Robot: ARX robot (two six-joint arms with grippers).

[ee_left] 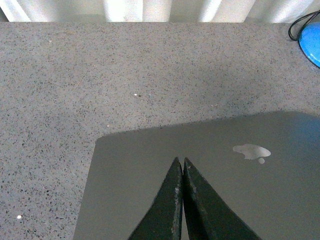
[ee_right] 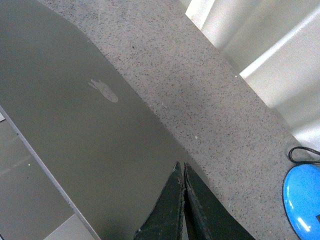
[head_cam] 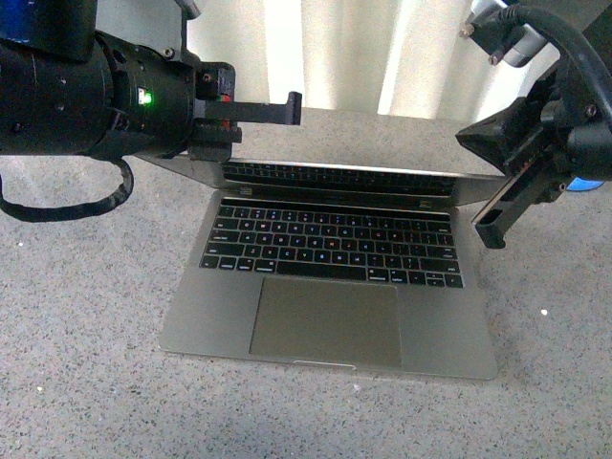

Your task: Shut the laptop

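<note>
We find the laptop [head_cam: 325, 316] flat on the grey speckled counter [head_cam: 86, 363], its lid leaning low over the keyboard but not yet shut. The left gripper [head_cam: 292, 107] and right gripper [head_cam: 490, 229] are at the lid's two rear corners, each with jaws pressed together and holding nothing. We judge that the narrow tips could skid on the smooth metal, or that uneven pushing could twist the lid or let it slam. Beyond the laptop's right rear lies a blue disc [ee_right: 302, 200] with a black cable [ee_right: 302, 151], and a pale ribbed wall [head_cam: 363, 48] stands behind.
</note>
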